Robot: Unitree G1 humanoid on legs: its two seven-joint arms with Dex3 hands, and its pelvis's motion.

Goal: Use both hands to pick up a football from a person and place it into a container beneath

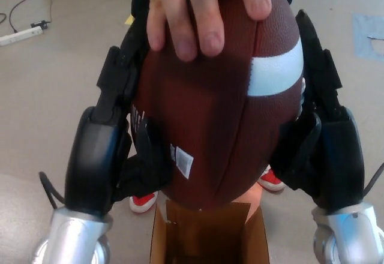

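A brown football (216,114) with a white stripe fills the middle of the head view, held upright. A person's hand (198,12) still lies over its top, fingers spread down the front. My left hand (111,144) presses against the ball's left side, thumb curled under it. On the ball's right side my right hand (324,144) presses in, its fingers reaching up along the leather. Directly below the ball stands an open cardboard box (162,240).
The person stands just behind the ball, with red and white shoes (144,201) on the floor beside the box. A white power strip (21,34) and cable lie at the far left. Blue tape (369,33) marks the floor at the right.
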